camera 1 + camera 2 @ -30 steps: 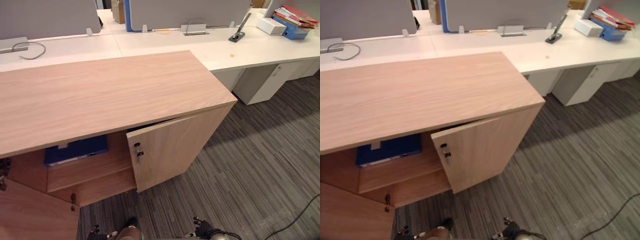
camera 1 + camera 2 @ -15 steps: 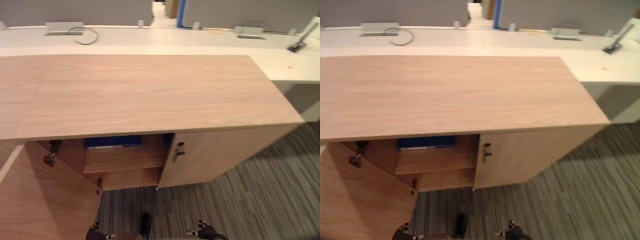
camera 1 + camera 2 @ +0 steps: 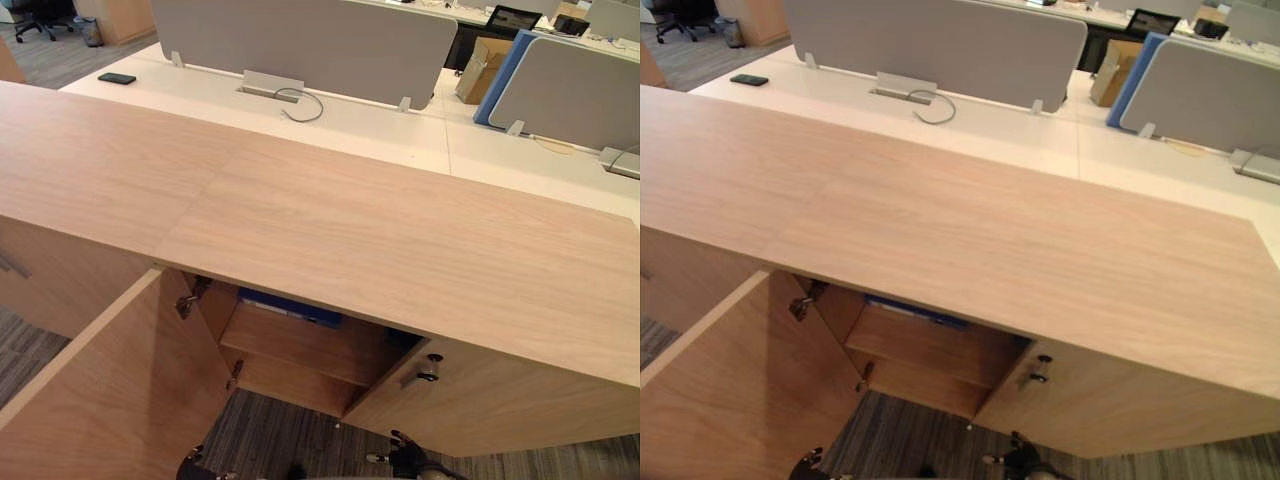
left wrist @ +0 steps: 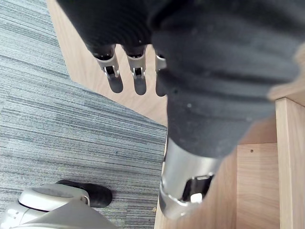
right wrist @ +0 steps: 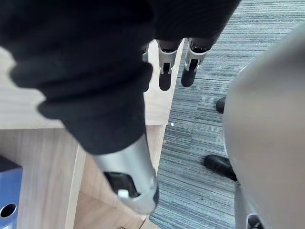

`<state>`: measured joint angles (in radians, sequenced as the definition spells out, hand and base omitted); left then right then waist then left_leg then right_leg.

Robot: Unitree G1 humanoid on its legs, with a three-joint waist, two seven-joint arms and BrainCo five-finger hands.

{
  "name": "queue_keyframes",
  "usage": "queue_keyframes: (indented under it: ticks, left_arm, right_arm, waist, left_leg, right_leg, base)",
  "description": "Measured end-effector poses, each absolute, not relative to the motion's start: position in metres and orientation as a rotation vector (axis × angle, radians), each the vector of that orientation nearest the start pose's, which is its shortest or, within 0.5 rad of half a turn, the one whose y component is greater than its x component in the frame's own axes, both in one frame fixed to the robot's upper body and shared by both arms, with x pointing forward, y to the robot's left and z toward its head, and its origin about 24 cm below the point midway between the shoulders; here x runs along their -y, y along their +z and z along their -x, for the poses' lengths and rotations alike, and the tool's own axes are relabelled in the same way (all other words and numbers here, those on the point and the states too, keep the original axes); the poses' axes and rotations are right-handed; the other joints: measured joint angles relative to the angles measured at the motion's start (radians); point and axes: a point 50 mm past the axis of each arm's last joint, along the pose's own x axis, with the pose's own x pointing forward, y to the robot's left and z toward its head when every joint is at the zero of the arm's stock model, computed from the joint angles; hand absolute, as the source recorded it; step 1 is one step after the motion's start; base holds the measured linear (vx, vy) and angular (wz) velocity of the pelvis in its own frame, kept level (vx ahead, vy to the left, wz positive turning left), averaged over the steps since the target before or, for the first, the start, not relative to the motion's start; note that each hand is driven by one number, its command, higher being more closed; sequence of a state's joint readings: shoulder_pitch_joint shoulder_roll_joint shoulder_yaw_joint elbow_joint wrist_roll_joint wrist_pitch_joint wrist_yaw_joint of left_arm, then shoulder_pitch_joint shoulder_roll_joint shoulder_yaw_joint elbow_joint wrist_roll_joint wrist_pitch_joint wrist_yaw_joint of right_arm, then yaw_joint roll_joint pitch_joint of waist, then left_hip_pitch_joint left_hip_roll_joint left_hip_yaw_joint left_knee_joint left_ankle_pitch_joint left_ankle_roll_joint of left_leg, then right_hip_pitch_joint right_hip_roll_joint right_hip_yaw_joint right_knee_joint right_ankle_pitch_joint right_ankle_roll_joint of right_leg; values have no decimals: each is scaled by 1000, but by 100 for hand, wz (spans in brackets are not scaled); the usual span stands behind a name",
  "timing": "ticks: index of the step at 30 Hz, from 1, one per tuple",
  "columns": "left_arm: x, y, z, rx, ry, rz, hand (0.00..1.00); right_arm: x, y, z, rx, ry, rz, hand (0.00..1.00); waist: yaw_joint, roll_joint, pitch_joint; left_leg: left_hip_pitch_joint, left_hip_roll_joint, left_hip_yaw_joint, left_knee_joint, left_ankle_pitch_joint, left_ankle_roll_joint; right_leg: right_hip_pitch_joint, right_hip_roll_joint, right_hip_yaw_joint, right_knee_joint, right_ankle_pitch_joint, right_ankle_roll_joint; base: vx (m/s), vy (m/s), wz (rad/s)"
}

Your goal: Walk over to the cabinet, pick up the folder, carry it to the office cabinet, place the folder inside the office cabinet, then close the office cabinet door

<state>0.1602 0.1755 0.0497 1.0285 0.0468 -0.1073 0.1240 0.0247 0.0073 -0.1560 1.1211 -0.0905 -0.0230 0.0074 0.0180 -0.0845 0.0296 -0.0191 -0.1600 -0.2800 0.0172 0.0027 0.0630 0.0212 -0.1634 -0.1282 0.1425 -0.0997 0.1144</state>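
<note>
Looking down from the robot's head across a wooden cabinet, from the floor outward.

Nearest, at the bottom edge, showing the left hand (image 4: 135,78) and the right hand (image 5: 164,71) hanging low over grey carpet (image 3: 285,440). Both are showing straight, relaxed fingers and holding nothing.

Just past the left hand, showing the left door (image 3: 110,400) standing wide open toward the robot with its inner face turned this way, closer to the left hand than to the right. Just past the right hand, showing the right door (image 3: 500,410) standing only slightly ajar, with a key (image 3: 430,368) sticking out near its free edge.

Between the doors, showing the blue folder (image 3: 290,306) lying flat on the upper shelf (image 3: 310,345), tucked under the cabinet top (image 3: 380,230). Lying ahead of and above both hands, touched by neither, with its long side seeming to run left to right along the shelf front.

Judging the placing done and the closing not yet done. Probably calling for the left hand to reach round to the left door's outer face and push it toward the cabinet.

Farther back, showing a white desk (image 3: 350,120) carrying a looped cable (image 3: 300,105) and a dark phone (image 3: 117,78), with grey divider panels (image 3: 300,45) behind.
</note>
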Motion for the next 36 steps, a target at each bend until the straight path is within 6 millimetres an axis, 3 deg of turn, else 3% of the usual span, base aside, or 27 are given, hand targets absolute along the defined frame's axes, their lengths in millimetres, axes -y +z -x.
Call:
queue_keyframes:
  ticks: [8,11,12,13,15,16,17,18,19,22,25,27,32,36]
  left_arm:
    - [-232,-154,-76,-1061,259,-217,0]
    - [-231,-153,-85,-1037,263,-205,0]
    - [-228,-152,-89,-1023,263,-191,0]
    - [-228,-152,-89,-1023,262,-193,0]
    - [-230,-152,-86,-1027,265,-203,0]
    - [-231,-152,-87,-1027,253,-217,0]
    - [-230,-152,-88,-1023,237,-233,0]
    - [-229,-151,-88,-1021,234,-233,0]
    - [-226,-153,-87,-1029,224,-226,0]
    - [-230,-151,-89,-1024,206,-253,0]
    - [-230,-153,-80,-1044,250,-169,0]
    - [-231,-154,-73,-1059,269,-139,0]
    - [-229,-155,-72,-1062,255,-133,0]
    - [-227,-155,-73,-1063,208,-165,0]
  right_arm:
    - [165,-167,-96,-1142,-115,-38,0]
    - [167,-167,-97,-1136,-118,-34,0]
    - [172,-166,-99,-1129,-129,-25,0]
    - [175,-166,-99,-1129,-141,-24,0]
    - [176,-166,-99,-1126,-157,-26,0]
    - [177,-166,-99,-1125,-172,-32,0]
    - [176,-167,-95,-1131,-188,-54,0]
    - [178,-166,-96,-1122,-199,-59,0]
    - [183,-165,-96,-1115,-226,-68,0]
    - [182,-168,-86,-1142,-282,-123,0]
    - [177,-169,-87,-1142,-290,-156,0]
    - [175,-168,-91,-1135,-285,-159,0]
    - [174,-166,-98,-1118,-274,-158,0]
    - [173,-166,-102,-1111,-254,-145,0]
  waist:
    - [-9,4,-15]
    - [-10,7,16]
    - [-10,27,36]
    - [-3,38,57]
    - [0,34,61]
    - [1,26,59]
    - [-9,11,53]
    - [-11,26,50]
    - [-21,56,34]
    - [-30,11,14]
    - [-19,12,13]
    - [-15,12,14]
    - [-14,23,15]
    - [-21,33,16]
  left_leg:
    - [-4,22,-113,15,27,-30]
    - [-83,-9,-85,171,-37,-69]
    - [-128,30,39,260,-113,-23]
    - [-162,97,196,332,-160,-30]
    - [-171,151,349,343,-183,-28]
    - [-168,146,395,317,-181,-24]
    - [-173,144,456,324,-176,10]
    - [-190,156,461,352,-184,15]
    - [-201,162,434,339,-162,7]
    - [-133,47,327,118,-34,27]
    - [-72,7,260,-42,61,45]
    - [-37,6,230,-91,91,51]
    - [4,4,171,-102,95,49]
    - [2,18,125,-103,105,37]
  right_leg:
    - [49,39,-98,-26,-1,-8]
    - [72,29,-134,-25,-1,-17]
    - [87,47,-151,-23,-5,-24]
    - [99,59,-155,-24,-10,-28]
    - [100,57,-155,-35,-15,-32]
    - [97,38,-159,-61,-26,-39]
    - [81,7,-169,-95,-33,-39]
    - [74,13,-173,-92,-33,-37]
    - [68,28,-186,-83,-34,-31]
    - [65,-33,-238,-80,-38,-27]
    - [74,-52,-257,-72,-32,-25]
    - [85,-51,-261,-52,-24,-35]
    - [96,-64,-280,48,-19,-37]
    - [65,-48,-194,114,-41,-27]
  base:
    - [69,-165,45]
    - [-28,-32,50]
    - [-203,1,16]
    - [-225,-11,-2]
    - [-156,-33,-23]
    - [-114,34,-11]
    - [-104,73,2]
    - [-59,119,18]
    - [-13,109,65]
    - [65,77,111]
    - [100,28,73]
    - [79,27,48]
    - [21,-7,34]
    - [-70,-74,32]
